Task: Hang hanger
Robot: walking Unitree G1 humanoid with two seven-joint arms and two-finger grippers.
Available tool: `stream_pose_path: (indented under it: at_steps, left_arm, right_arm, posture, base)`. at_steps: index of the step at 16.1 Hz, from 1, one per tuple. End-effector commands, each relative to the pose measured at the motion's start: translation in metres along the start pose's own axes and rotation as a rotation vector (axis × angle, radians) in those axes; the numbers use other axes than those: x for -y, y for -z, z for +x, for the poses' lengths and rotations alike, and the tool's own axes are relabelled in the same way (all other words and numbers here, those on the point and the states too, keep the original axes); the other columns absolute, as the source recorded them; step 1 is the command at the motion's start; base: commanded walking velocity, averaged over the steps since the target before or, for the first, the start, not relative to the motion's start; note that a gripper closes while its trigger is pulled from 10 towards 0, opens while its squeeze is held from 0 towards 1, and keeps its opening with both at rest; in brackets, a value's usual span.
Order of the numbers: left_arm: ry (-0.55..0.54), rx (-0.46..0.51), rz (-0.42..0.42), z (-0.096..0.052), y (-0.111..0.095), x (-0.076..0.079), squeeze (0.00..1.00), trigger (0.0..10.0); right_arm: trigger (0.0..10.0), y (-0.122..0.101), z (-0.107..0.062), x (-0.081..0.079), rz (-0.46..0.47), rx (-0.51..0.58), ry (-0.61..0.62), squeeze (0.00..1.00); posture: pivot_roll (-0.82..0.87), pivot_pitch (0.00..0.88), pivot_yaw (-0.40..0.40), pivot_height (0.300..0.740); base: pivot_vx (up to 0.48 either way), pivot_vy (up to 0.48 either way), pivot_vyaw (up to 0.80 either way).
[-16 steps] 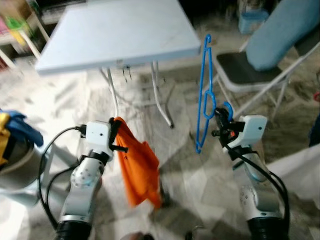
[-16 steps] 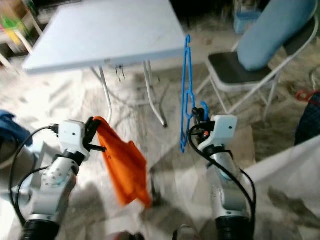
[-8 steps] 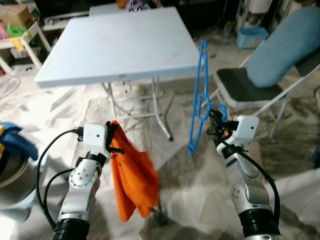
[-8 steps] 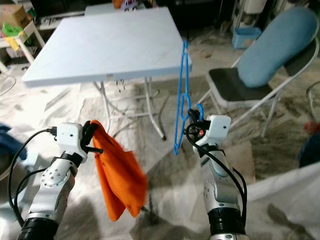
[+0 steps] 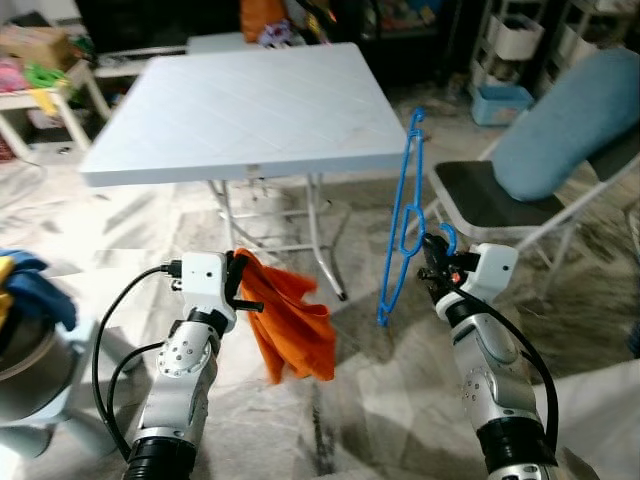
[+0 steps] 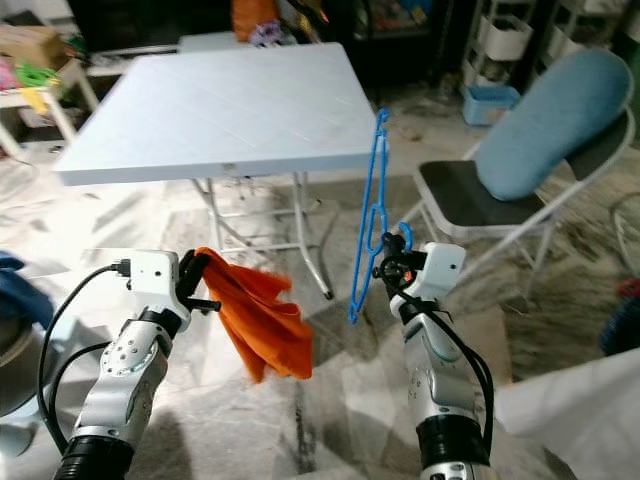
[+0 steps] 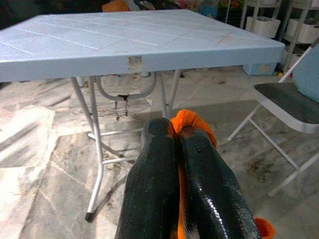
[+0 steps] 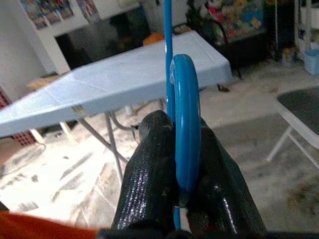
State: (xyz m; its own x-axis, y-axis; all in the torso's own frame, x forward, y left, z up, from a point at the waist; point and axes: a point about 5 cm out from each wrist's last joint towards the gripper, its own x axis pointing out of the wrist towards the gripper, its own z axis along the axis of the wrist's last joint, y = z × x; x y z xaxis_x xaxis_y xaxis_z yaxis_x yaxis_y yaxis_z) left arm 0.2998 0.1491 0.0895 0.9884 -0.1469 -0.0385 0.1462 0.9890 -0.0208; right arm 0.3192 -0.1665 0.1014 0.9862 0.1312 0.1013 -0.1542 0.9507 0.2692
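- Left eye view shows the right gripper raised in front of the robot, its two black fingers pressed together on the hook of the blue hanger.
- Right wrist view shows the same grip from near: the blue hook sits between the two fingers and touches both of them.
- From this gripper the hanger stands almost upright. One end rises above the fingers and the other end hangs below them, over the floor.
- The hanger is just beside the near corner of the light blue folding table, on the side of the right gripper, but I cannot tell if it touches the table edge.
- On the far side of the right gripper, away from the left arm, stands a folding chair with a dark seat and a blue cushion on its back.
- The left gripper is at about the same height as the right one, and well apart from it.
- Left wrist view shows its fingers closed on an orange cloth; the cloth comes out between them.
- In the eye views the orange cloth hangs down from the left gripper, toward the right arm, and it does not reach the floor.
- The table legs are beyond both grippers.
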Motion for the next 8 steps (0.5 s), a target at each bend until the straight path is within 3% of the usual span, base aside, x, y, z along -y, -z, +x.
stream_pose_path:
  at_steps: [1,8]
  left_arm:
    - [-0.002,0.022,0.005,0.004,-0.0082,-0.0001,0.0,10.0]
    - [-0.023,0.034,-0.007,0.0086,-0.0126,-0.0009,0.0,10.0]
  right_arm:
    - [10.0,-0.0108,0.006,0.0001,-0.008,0.05,0.0,0.0]
    - [10.0,-0.0101,0.0056,-0.0064,-0.051,0.05,-0.043,0.0]
  posture:
    - [0.02,0.0,0.069,0.74]
    - [-0.01,0.037,0.08,0.74]
  base:
    - [0.0,0.345,0.0]
    - [0.0,0.355,0.0]
